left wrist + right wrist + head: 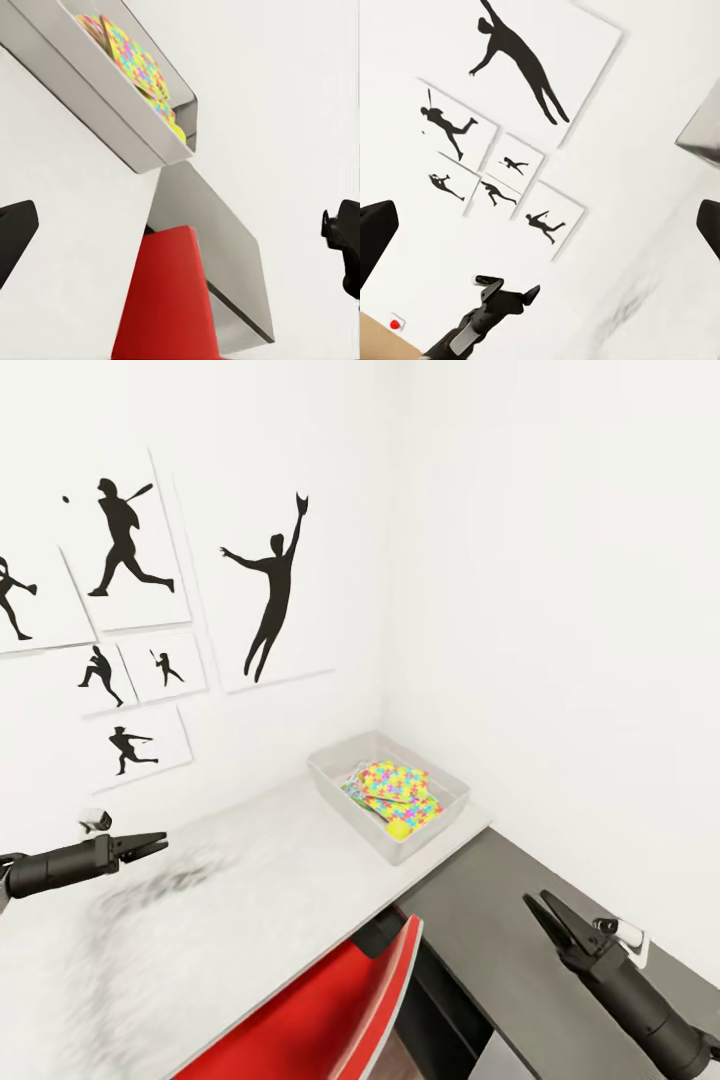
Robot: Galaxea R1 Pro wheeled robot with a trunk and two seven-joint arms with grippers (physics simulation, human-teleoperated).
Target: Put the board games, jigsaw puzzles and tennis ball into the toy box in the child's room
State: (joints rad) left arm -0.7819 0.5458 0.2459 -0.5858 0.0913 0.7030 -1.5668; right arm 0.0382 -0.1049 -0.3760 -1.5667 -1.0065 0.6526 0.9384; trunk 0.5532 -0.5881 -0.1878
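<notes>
Head view: the left gripper [150, 847] is held out level over the near part of the pale grey table [250, 880], pointing toward the corner, its fingers parted with nothing between them. The right gripper [538, 908] rises at a slant over the lower dark grey side section [500, 920], tips pointing up and toward the toy box [345, 800]; its fingers are parted, and the right wrist view shows them spread wide and bare. The toy box sits at the table's far corner by the wall, holding the jigsaw puzzles [395, 785] and the tennis ball [399, 829]. A red chair [330, 1000] is pushed against the table edge.
</notes>
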